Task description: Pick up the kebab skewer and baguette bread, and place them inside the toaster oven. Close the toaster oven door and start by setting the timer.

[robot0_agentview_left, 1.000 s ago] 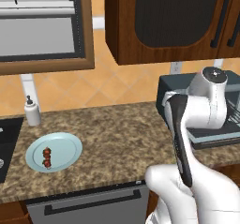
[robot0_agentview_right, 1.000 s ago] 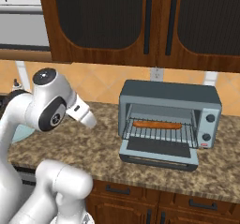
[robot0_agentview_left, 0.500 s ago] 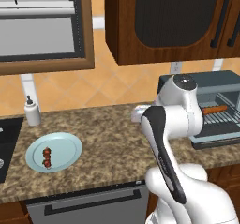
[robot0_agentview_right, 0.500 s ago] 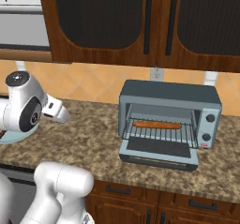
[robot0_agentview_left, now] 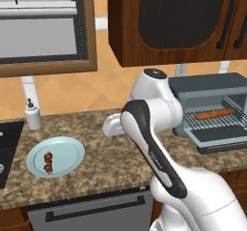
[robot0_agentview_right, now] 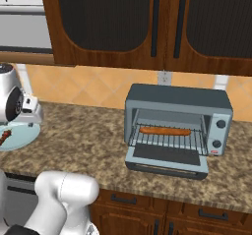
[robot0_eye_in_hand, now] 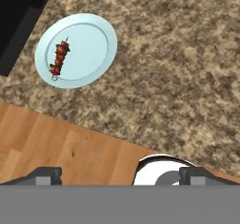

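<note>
The kebab skewer (robot0_eye_in_hand: 59, 59) lies on a pale blue plate (robot0_eye_in_hand: 89, 35) at the left of the counter, and shows as well from the base, skewer (robot0_agentview_left: 48, 162) and plate (robot0_agentview_left: 67, 150). The baguette bread (robot0_agentview_right: 164, 131) rests on the wire rack inside the toaster oven (robot0_agentview_right: 177, 97). The toaster oven door (robot0_agentview_right: 167, 159) hangs open and flat. My gripper (robot0_eye_in_hand: 121, 176) is open and empty, high above the counter and to the right of the plate. From the base, the gripper (robot0_agentview_left: 106, 127) points left between plate and oven.
A white soap dispenser (robot0_agentview_left: 33, 115) stands at the back left beside a dark cooktop (robot0_agentview_left: 7, 148). Dark wooden cabinets (robot0_agentview_right: 147, 22) hang over the counter. Two knobs (robot0_agentview_right: 220, 133) sit on the oven's right side. The counter's front edge drops to a wooden floor (robot0_eye_in_hand: 61, 148).
The arm has swung left, away from the toaster oven and toward the plate. The baguette has stayed on the rack, and the gripper has stayed open.
</note>
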You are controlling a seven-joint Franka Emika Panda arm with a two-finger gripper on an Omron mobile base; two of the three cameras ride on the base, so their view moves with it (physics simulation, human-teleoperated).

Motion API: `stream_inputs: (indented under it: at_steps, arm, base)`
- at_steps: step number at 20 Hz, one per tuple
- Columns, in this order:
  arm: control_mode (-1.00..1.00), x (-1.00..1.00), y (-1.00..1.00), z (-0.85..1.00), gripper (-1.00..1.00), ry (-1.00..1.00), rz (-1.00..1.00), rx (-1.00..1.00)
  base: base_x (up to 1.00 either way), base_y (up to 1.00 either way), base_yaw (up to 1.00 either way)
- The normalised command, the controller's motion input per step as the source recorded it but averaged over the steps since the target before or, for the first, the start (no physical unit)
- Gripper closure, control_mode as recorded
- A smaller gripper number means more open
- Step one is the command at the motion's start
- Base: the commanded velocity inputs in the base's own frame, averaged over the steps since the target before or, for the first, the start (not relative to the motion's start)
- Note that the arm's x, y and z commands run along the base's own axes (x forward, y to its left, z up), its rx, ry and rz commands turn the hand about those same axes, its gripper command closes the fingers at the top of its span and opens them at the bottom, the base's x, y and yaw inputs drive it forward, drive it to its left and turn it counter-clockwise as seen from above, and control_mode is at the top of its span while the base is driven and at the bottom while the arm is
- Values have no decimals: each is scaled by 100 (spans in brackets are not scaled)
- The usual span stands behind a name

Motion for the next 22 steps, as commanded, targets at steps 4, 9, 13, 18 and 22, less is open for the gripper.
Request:
stream_inputs:
  at_steps: [4, 9, 13, 18, 22]
  arm:
    - [-100, -30, 100, -26, -100, 0, 6, 0]
    - [-100, -8, 100, -46, -100, 1, -3, 0]
    - [-100, 4, 100, -62, -100, 1, -8, 0]
    - [-100, 53, 71, -59, -100, 14, -11, -2]
    - [-100, 67, 34, -32, -100, 12, -16, -6]
  base:
    - [0, 0, 0]
    - [0, 0, 0]
    - [0, 0, 0]
    - [0, 0, 0]
    - [0, 0, 0]
